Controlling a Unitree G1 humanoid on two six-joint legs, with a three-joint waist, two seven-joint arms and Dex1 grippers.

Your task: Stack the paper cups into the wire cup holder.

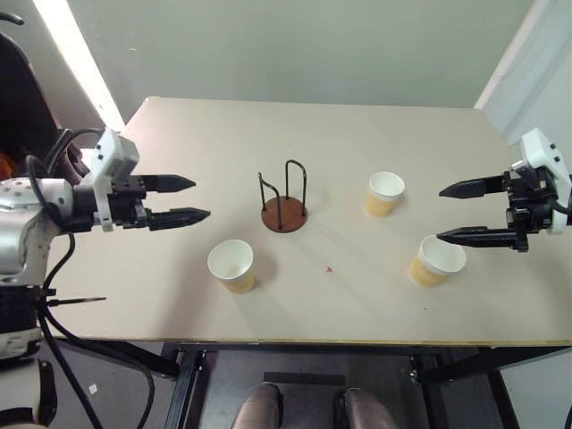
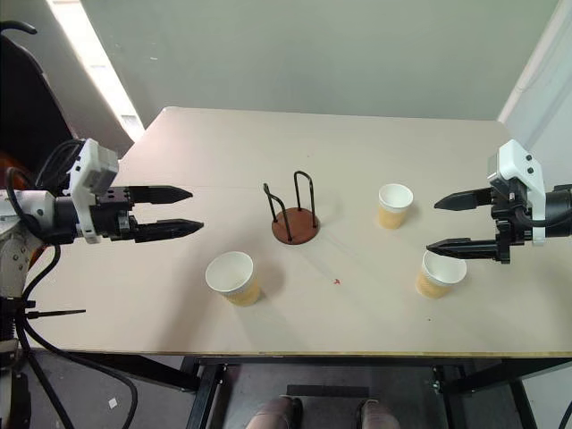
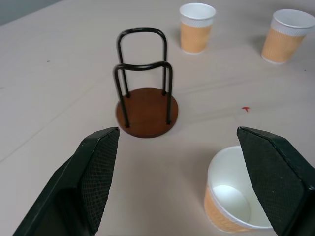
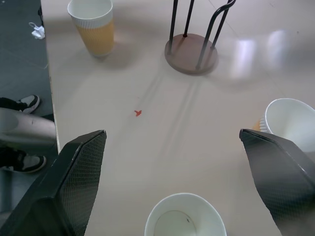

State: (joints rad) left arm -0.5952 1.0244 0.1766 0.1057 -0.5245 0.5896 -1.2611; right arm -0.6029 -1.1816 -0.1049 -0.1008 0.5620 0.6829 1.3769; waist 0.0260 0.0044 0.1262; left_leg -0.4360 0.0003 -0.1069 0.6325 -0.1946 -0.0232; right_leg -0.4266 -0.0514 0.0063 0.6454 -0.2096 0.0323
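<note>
Three tan paper cups stand upright on the table: one near the front left (image 1: 231, 265), one right of centre (image 1: 385, 194), one at the front right (image 1: 437, 260). The wire cup holder (image 1: 284, 214), two dark loops on a reddish-brown disc, stands empty mid-table. My left gripper (image 1: 198, 198) hovers open left of the holder, pointing toward it, with the front-left cup (image 3: 231, 196) just below and ahead of it. Over the table's right side my right gripper (image 1: 441, 213) is open, its lower finger just above the front-right cup's rim (image 4: 184, 219). Both hold nothing.
The beige table (image 1: 134, 295) ends close in front of the front-right cup but runs on well to its right. A small red speck (image 1: 329, 268) lies between the front cups. A grey wall runs behind the table, and cables hang off my left arm (image 1: 54, 268).
</note>
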